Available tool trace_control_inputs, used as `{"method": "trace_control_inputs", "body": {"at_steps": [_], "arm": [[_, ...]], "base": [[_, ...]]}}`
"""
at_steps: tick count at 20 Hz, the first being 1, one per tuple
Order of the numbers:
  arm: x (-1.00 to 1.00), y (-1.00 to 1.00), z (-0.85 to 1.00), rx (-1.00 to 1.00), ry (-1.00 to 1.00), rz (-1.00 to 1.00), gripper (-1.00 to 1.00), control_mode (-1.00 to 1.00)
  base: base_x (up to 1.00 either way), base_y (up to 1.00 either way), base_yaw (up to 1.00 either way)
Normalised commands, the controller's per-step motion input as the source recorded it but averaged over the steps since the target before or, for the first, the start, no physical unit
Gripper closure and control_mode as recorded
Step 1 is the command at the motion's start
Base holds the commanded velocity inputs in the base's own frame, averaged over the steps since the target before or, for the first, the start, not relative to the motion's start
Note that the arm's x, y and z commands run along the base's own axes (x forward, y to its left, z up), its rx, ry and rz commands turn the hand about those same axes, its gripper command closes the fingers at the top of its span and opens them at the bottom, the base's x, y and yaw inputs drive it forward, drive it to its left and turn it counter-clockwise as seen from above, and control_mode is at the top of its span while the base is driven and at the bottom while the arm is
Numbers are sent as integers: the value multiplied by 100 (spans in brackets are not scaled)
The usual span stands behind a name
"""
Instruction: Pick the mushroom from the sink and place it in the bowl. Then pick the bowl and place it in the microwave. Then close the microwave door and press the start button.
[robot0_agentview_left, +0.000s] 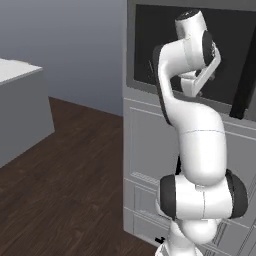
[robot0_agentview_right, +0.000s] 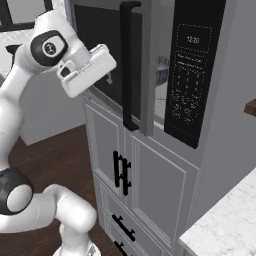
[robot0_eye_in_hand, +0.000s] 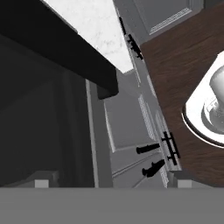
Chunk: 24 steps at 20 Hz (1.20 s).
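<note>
The microwave door (robot0_agentview_right: 131, 70) stands partly open, its dark handle (robot0_agentview_right: 127, 65) toward the arm. Through the gap, the bowl (robot0_agentview_right: 161, 70) sits inside the microwave (robot0_agentview_right: 195, 75). The gripper (robot0_agentview_right: 111, 74) is raised beside the door glass, its fingers spread wide apart and holding nothing.

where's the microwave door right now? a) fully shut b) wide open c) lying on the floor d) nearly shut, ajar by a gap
d: in the right base view the microwave door stands slightly off the frame, and the bowl shows through the gap beside its dark handle.
</note>
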Motion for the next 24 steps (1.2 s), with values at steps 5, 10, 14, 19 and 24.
{"method": "trace_control_inputs", "body": {"at_steps": [5,10,14,19,24], "arm": [[71,-72,-3,11,-8,-1,-100,-100],[42,-45,-39,5,-35,0,-100,-100],[-86,19,-6,-5,-64,0,-100,-100],[-100,50,0,-11,-60,0,-100,-100],[-95,6,0,0,-28,-1,-100,-100]], "base": [[0,0,0],[0,0,0],[0,0,0],[0,0,0],[0,0,0]]}}
